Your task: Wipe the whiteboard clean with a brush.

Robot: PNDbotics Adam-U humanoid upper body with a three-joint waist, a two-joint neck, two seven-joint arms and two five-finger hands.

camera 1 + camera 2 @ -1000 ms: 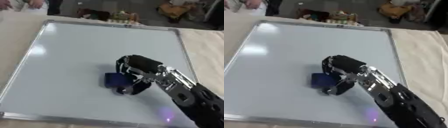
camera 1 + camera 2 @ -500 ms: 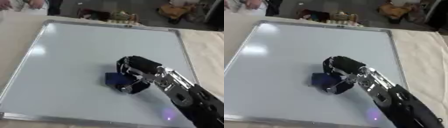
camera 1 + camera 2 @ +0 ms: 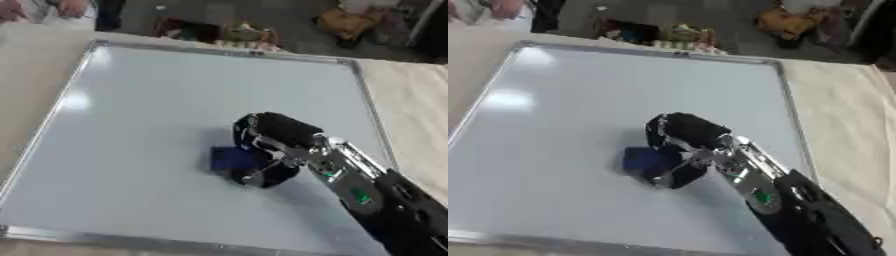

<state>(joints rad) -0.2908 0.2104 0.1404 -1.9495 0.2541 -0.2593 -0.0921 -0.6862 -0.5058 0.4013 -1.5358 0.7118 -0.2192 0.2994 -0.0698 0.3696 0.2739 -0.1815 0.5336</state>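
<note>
Your right hand has its fingers curled round the blue brush, which sits on the whiteboard a little right of centre and towards the near edge. Your left hand shows in neither view.

The brush looks like a small, light block, probably a rigid body with a soft felt face underneath, so you should expect it to glide easily on the smooth board and to tip if you press on one end. You are best holding it across its sides, from the right with the hand nearly level, as you do now, with the flat face kept down on the surface.

What you can see of the brush is a dark blue, roughly rectangular shape sticking out to the left of the fingers; the rest is hidden under the hand. The board around it looks pale and free of marks, with a silver frame.
</note>
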